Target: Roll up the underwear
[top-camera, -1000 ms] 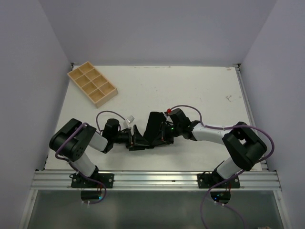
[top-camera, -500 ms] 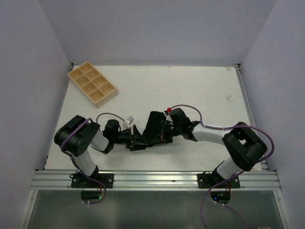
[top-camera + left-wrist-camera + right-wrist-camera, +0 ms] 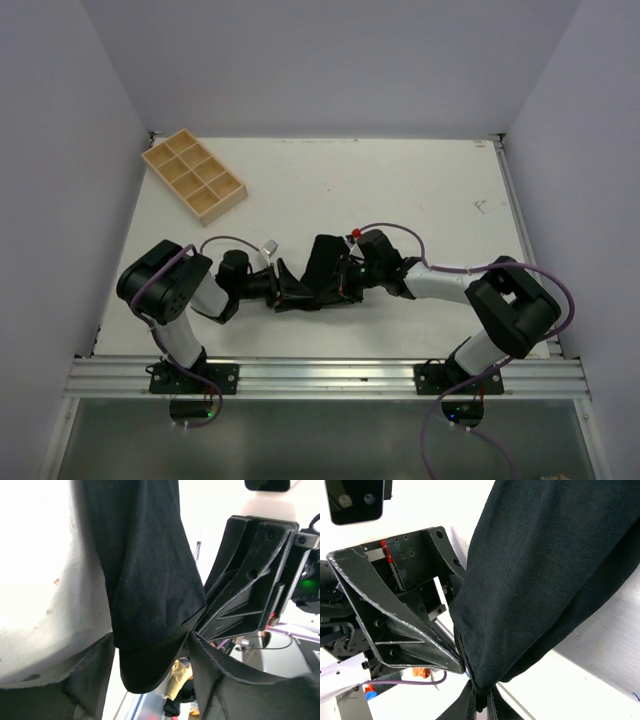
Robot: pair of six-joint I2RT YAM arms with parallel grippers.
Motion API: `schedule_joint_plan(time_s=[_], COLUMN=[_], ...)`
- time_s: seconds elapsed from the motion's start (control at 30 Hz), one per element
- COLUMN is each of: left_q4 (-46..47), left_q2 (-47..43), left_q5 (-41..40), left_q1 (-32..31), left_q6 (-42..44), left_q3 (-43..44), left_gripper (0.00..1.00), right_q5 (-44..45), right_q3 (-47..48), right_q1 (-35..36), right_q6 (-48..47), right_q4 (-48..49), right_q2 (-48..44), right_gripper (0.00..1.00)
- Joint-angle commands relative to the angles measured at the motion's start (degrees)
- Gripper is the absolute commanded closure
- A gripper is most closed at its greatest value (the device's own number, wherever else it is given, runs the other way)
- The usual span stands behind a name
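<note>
- Two arms lie low over the table [image 3: 420,190] and reach inward from either side. They meet near its front edge.
- Left gripper [image 3: 287,291] points right, level with the table. Its jaws stand apart, gripping nothing.
- Right gripper [image 3: 341,280] points left, facing the other nose to nose. Its jaws are pressed together on a fold of the underwear [image 3: 322,262].
- From above, the underwear shows as a dark bunched strip between the two grippers.
- At the left wrist, the garment's lower end hangs into the gap between the open fingers [image 3: 85,680], with the right gripper just beside it.
- At the right wrist, the cloth spreads wide and narrows to a pinch at the fingertips [image 3: 470,705].
</note>
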Motion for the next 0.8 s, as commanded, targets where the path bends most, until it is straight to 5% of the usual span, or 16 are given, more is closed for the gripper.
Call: schedule_joint_plan(time_s=[0.0, 0.23, 0.5, 0.67, 0.77], left_q4=[8.7, 13.6, 3.7, -2.3, -6.9], left_q2=[1.4, 3.3, 1.4, 0.8, 0.3], left_q5=[0.2, 1.3, 0.7, 0.1, 0.1], left_q1=[0.3, 0.3, 0.3, 0.3, 0.3], left_q6=[-2.6, -5.6, -1.6, 1.7, 3.4], left_q3=[-1.0, -2.4, -1.8, -0.9, 0.2], left_gripper=[0.40, 0.55, 0.85, 1.00, 1.00], right_q5=[-1.2, -1.3, 1.3, 5.0, 7.5], right_q3=[-0.2, -1.3, -1.8, 1.3, 4.1], right_q1=[-0.1, -0.1, -0.1, 0.2, 0.4], right_q6=[0.9, 1.8, -1.3, -6.6, -10.6], right_q4=[2.7, 3.9, -0.7, -10.0, -17.8], right_q2=[-2.3, -2.3, -2.8, -4.4, -6.7], right_gripper=[1.00, 1.00, 1.00, 0.75, 0.66])
